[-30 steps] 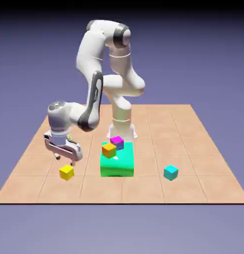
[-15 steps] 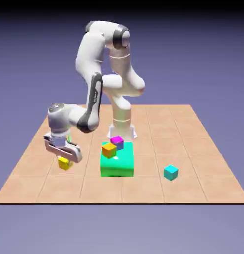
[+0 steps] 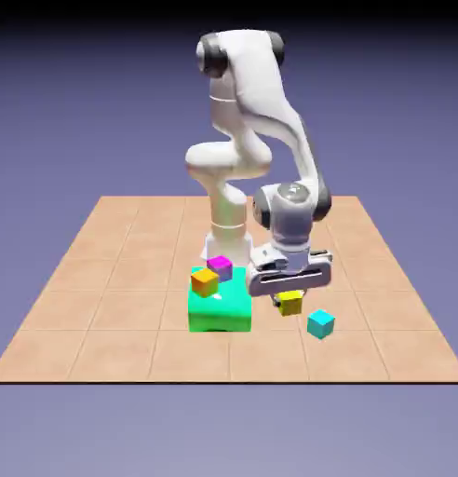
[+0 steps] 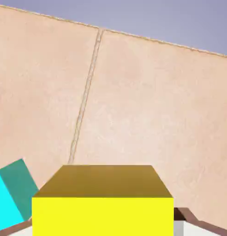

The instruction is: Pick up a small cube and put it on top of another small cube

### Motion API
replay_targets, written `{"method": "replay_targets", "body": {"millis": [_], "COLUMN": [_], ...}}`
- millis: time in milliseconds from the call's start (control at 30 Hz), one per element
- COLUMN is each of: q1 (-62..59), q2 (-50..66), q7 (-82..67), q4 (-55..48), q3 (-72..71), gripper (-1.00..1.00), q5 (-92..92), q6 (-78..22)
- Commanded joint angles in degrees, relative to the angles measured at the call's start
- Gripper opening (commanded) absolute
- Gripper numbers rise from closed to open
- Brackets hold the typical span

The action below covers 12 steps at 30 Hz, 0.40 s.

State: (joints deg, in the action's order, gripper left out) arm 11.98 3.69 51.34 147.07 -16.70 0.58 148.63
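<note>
My gripper (image 3: 289, 300) is shut on the small yellow cube (image 3: 289, 303), which hangs just above the table. In the hand view the yellow cube (image 4: 102, 203) fills the bottom middle between the finger tips and hides most of them. The small cyan cube (image 3: 320, 323) rests on the table a little to the exterior view's right of the held cube and nearer the front edge. The hand view catches the cyan cube (image 4: 9, 198) at its lower left corner, apart from the yellow one.
A large green block (image 3: 219, 304) stands to the exterior view's left of the gripper, with an orange cube (image 3: 205, 281) and a magenta cube (image 3: 220, 268) on top. The tiled table (image 3: 112, 307) ends close in front of the cubes.
The gripper closed on the yellow cube at the exterior view's left, lifted it, and carried it across in front of the green block to just beside the cyan cube.
</note>
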Motion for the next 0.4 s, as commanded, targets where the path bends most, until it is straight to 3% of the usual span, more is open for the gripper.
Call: {"method": "replay_targets", "body": {"millis": [0, 267, 300, 367], "q1": [0.29, 4.64, 4.64, 3.93], "q2": [-0.57, 10.88, 10.88, 8.81], "q7": [1.0, 6.85, 6.85, 5.85], "q4": [0.19, -0.14, -0.14, -0.07], "q3": [-2.04, 2.84, 2.84, 1.87], "gripper": [-1.0, -1.0, 1.0, 1.0], "q5": [0.7, 8.64, 8.64, 7.26], "q6": [-0.34, 10.3, 10.3, 8.38]}}
